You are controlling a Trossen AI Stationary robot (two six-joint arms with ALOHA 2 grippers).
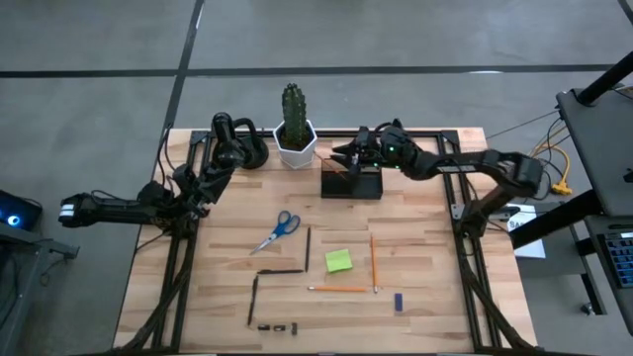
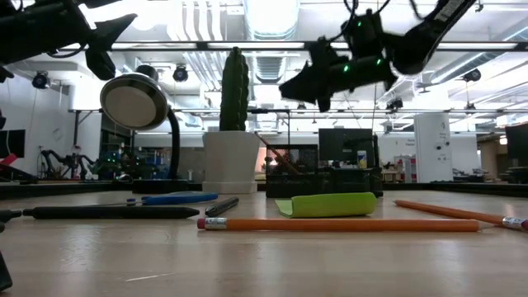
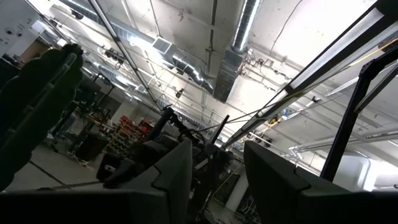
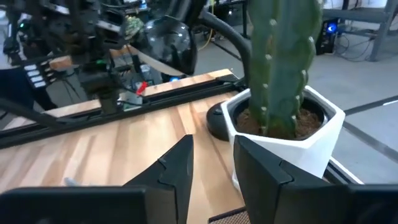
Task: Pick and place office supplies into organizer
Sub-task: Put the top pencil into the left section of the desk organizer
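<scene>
Right gripper hovers over the organizer, jaws open and empty; left gripper parked, jaws open.

organizer: dark smoky | scissors: blue handles | sticky-note pad: lime green | pencils: orange | block: blue | cactus: green | pot: white | table: pale wood

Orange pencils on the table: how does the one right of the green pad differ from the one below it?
The orange pencil right of the lime-green sticky-note pad lies lengthwise toward the table's front; the orange pencil below the pad lies crosswise. The first ends beside the second's tip. Both are thin, orange and lie flat on the wooden table, outside the dark translucent organizer.
</scene>
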